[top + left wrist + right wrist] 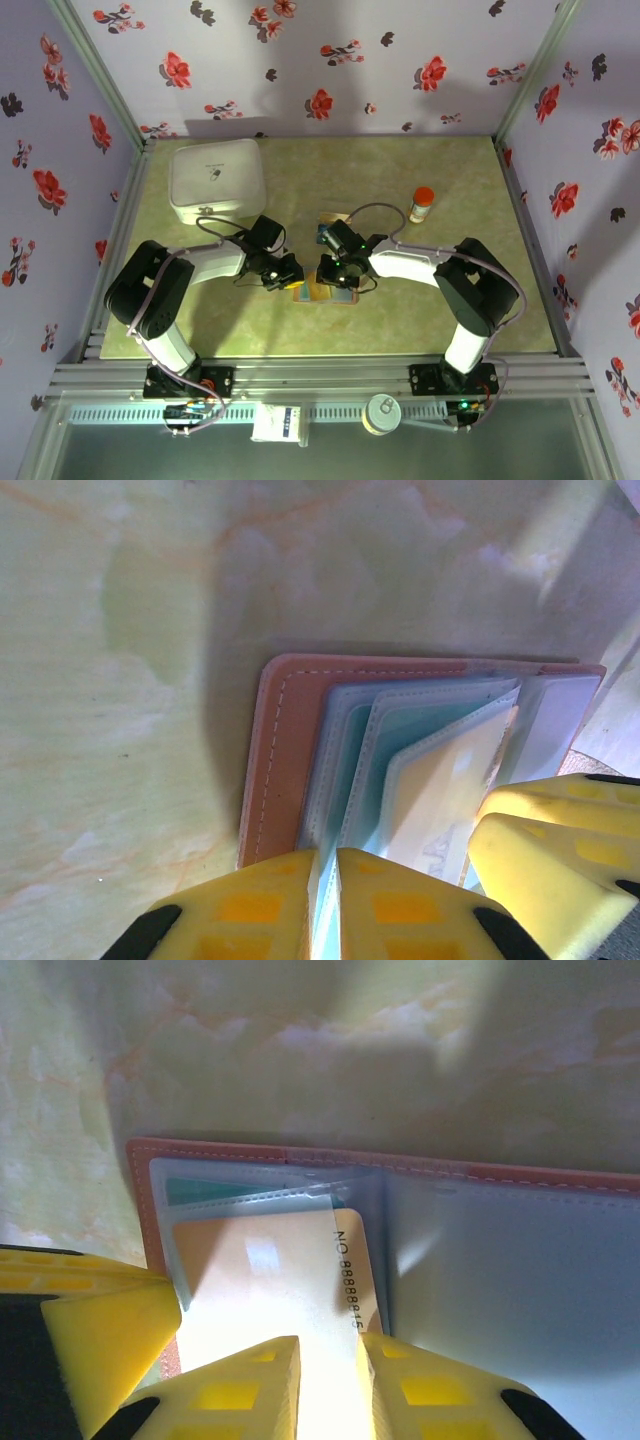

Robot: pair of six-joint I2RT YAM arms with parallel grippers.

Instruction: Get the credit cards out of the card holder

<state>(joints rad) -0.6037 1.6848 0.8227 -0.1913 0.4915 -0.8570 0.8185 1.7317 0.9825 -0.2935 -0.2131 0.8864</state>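
Walls (330, 60) are patterned in pale lilac, scattered with red and dark flowers. The table (429, 315) is mottled yellow-green, veined with faint orange. A white box (218, 180) and a small bottle (423, 208) with a red cap (424, 192) are seen. The card holder (275, 770) is coloured salmon-brown and edged with white stitching; its pockets (500, 1290) are translucent blue-grey. A teal card (205, 1192) and a yellow card (270, 1280), printed with black digits, are shown. The fingers (250, 915) of the left gripper (322, 865) are coloured yellow, with what appear to be orange squares. The arms (410, 262) are white and black.
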